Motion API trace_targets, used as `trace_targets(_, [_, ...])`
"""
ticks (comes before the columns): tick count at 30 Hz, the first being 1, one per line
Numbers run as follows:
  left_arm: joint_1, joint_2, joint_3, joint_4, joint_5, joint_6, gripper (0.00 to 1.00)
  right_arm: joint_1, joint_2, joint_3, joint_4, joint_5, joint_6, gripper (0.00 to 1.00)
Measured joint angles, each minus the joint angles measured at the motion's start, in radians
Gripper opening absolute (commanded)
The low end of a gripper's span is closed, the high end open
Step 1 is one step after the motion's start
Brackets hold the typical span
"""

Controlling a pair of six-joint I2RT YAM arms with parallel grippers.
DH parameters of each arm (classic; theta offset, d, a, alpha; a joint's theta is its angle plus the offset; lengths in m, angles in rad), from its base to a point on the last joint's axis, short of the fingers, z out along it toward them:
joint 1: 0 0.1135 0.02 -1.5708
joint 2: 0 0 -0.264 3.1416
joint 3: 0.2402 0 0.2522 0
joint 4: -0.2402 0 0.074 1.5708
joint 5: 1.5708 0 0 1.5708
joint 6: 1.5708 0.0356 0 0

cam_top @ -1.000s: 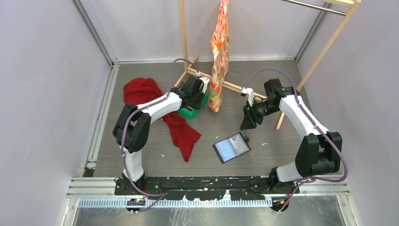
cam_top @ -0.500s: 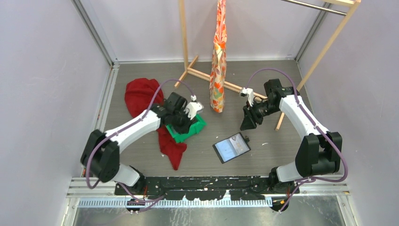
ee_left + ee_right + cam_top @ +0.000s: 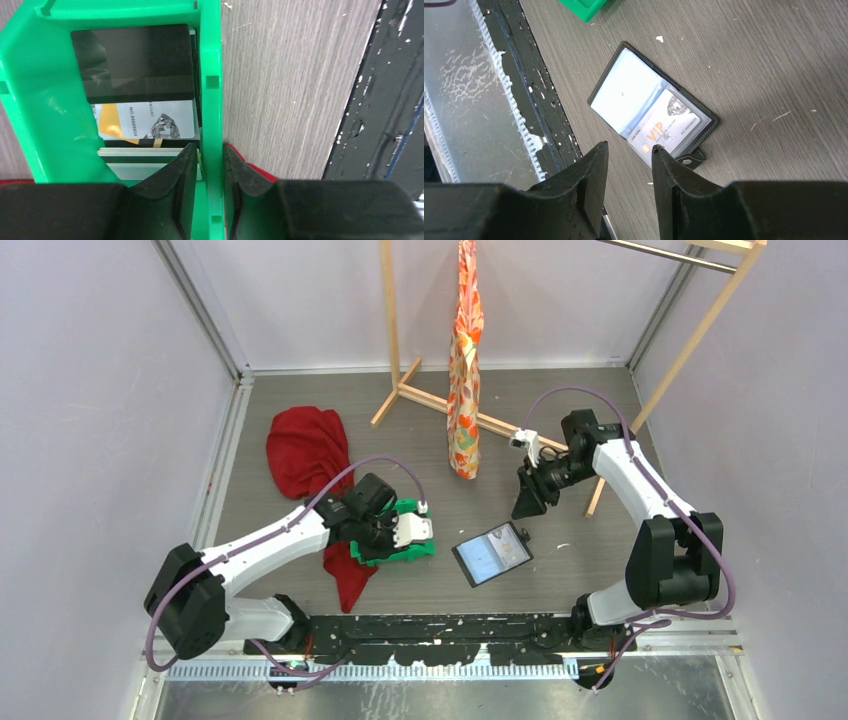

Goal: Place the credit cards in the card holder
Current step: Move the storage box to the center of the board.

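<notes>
Bringing the cards within reach of the wallet is, by my judgement, the step in hand. Your left gripper pinches the right-hand wall of the green plastic tray, one finger inside and one outside. The thin plastic credit cards lie stacked inside that tray: a dark one on top, then a whitish one with dark marks, with an orange-yellow corner showing. The small black folding card holder with pale blue-grey lining lies open and flat on the grey wood-grain table. Your right gripper hovers above it, jaws spread and holding nothing.

The next move calls for releasing the tray wall and regrasping the tray. The cards lie flat and close together, so expect a difficult pick.

Note the differences between views:
- The left wrist view alone shows the cards; from overhead the arm hides the tray's contents.
- The right wrist view alone shows a whitish VIP card already in one sleeve, with the other sleeve bare.
- The overhead view alone shows the tray near the holder but apart from it, and touching a red cloth.

Whether the tray rests on the table or is lifted, I cannot tell.
</notes>
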Motion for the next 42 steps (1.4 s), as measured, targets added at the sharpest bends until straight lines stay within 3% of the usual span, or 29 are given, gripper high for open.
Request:
trace_targets(2, [-0.005, 0.004, 0.001, 0.011, -0.026, 0.01, 0.44, -0.013, 0.003, 0.0, -0.007, -0.001, -0.013, 0.43])
trace_targets(4, [-0.003, -0.009, 0.0, 0.032, -0.053, -0.007, 0.73, -0.034, 0.003, -0.001, -0.013, -0.005, -0.023, 0.44])
trace_targets(5, [-0.002, -0.021, 0.001, 0.04, -0.059, -0.014, 0.93, -0.043, 0.003, -0.002, -0.016, -0.007, -0.028, 0.44])
trace_targets(7, [0.003, -0.074, 0.001, 0.063, -0.072, -0.05, 1.0, -0.062, 0.003, -0.007, -0.017, -0.011, -0.034, 0.45])
trace_targets(11, [0.01, -0.241, 0.002, 0.127, -0.12, -0.206, 1.0, -0.086, 0.0, -0.022, -0.017, -0.014, -0.038, 0.46])
trace_targets(15, [0.028, -0.371, 0.013, 0.187, -0.174, -0.488, 0.95, -0.089, -0.026, -0.026, -0.016, -0.007, -0.029, 0.46])
trace_targets(20, [0.053, -0.322, 0.104, 0.151, -0.181, -0.819, 0.62, -0.089, -0.047, 0.036, -0.086, 0.018, -0.032, 0.45])
trace_targets(24, [0.061, -0.256, 0.149, 0.058, -0.22, -1.081, 0.46, -0.089, -0.038, 0.129, -0.111, 0.002, -0.002, 0.45])
trace_targets(27, [0.066, -0.257, 0.14, -0.034, -0.286, -1.291, 0.51, -0.092, -0.038, 0.127, -0.099, -0.009, 0.028, 0.45])
trace_targets(29, [0.067, -0.264, 0.134, -0.101, -0.355, -1.382, 0.61, -0.102, -0.038, 0.111, -0.093, -0.003, 0.04, 0.45])
trace_targets(32, [0.068, -0.275, 0.134, -0.195, -0.478, -1.436, 0.74, -0.127, -0.038, 0.081, -0.088, -0.002, 0.053, 0.46])
trace_targets(34, [0.069, -0.273, 0.133, -0.237, -0.555, -1.436, 0.75, -0.142, -0.038, 0.065, -0.085, -0.002, 0.057, 0.46])
trace_targets(42, [0.097, -0.097, 0.072, -0.168, -0.589, -1.325, 0.58, -0.172, -0.065, 0.034, -0.056, -0.013, 0.068, 0.46])
